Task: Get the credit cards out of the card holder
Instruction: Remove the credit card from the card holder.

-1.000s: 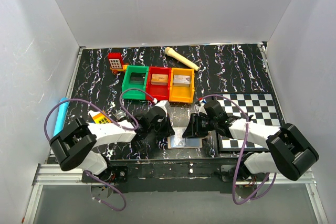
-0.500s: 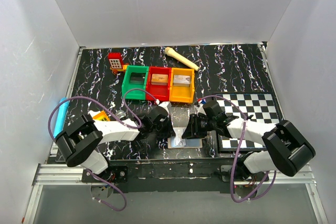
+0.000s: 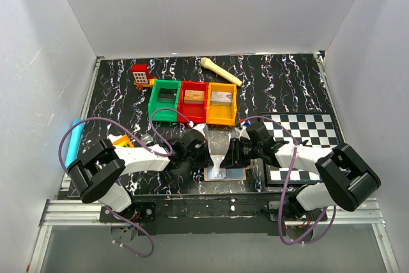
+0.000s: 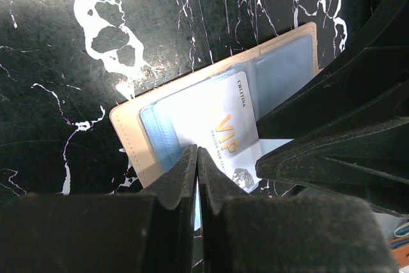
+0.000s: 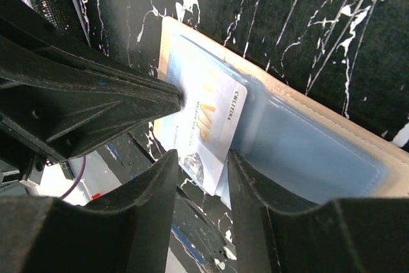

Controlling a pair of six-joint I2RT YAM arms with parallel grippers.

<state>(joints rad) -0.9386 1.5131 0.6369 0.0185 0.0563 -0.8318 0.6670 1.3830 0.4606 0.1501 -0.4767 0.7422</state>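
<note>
The card holder (image 4: 128,133) lies open on the black marbled table, tan rim around pale blue pockets (image 5: 319,151); from above it shows as a pale patch (image 3: 231,173) between the arms. A white VIP credit card (image 4: 220,116) sticks partway out of one pocket, tilted upward (image 3: 220,162). My left gripper (image 4: 197,155) is shut on the card's long edge, a thin pale sliver between its jaws. My right gripper (image 5: 201,158) is open, its fingers either side of the card's free end (image 5: 211,123) without pinching it. Both grippers meet over the holder (image 3: 206,153) (image 3: 234,155).
Green (image 3: 165,99), red (image 3: 193,100) and orange (image 3: 222,101) bins stand behind the grippers, all three holding small blocks. A chequered board (image 3: 308,133) lies at the right. A wooden stick (image 3: 220,71), a red toy (image 3: 140,75) and a blue tube (image 3: 75,139) sit further off.
The left gripper stayed over the holder, closed on the card. The card has risen out of the pocket and now stands tilted between the two grippers.
</note>
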